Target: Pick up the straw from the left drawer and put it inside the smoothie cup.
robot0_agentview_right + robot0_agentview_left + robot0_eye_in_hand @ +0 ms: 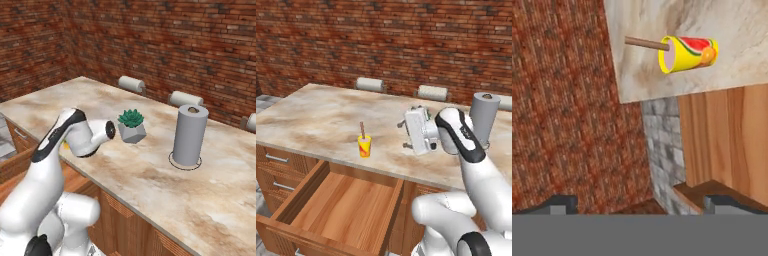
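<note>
Jaws stand wide apart and grip nothing; the gripper (639, 205) hangs in the air off the front edge of the surface (316, 112), well apart from the cup. The straw (362, 129) stands in the smoothie cup (364, 146), its upper part rising above the rim (the hand view shows it poking out of the pinkish top). The cup sits upright near the front edge of the surface, just above the left drawer (331, 210), which is pulled out with nothing visible inside. A potted plant (131, 125) and a grey roll (189, 135) stand further along, toward the back right.

Judgement: the placing step looks done and the release made. The next move calls only for a clean withdrawal, clear of the cup so the straw is not tipped.
</note>
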You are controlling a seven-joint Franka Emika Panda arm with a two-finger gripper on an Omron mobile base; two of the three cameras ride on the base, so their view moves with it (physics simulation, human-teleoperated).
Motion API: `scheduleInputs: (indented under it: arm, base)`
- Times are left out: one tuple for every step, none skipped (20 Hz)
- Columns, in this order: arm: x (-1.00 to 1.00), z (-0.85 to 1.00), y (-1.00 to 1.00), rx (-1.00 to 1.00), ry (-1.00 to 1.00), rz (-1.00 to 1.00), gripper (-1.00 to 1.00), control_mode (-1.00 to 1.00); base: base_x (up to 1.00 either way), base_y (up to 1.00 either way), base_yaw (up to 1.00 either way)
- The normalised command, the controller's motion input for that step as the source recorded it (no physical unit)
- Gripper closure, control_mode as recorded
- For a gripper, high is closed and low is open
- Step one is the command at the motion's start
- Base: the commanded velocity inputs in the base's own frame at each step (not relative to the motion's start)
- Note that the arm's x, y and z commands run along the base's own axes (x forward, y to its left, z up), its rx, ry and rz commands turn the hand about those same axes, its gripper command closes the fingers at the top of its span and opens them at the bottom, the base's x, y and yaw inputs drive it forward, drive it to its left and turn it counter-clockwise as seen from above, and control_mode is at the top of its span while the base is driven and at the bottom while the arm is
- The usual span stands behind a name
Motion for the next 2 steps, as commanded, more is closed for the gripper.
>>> scheduleInputs:
  arm:
    - [0.00, 0.00, 0.00, 0.00, 0.00, 0.00, -1.00, -1.00]
    - [0.00, 0.00, 0.00, 0.00, 0.00, 0.00, -1.00, -1.00]
  base:
    - [0.00, 0.00, 0.00]
    - [0.00, 0.00, 0.00]
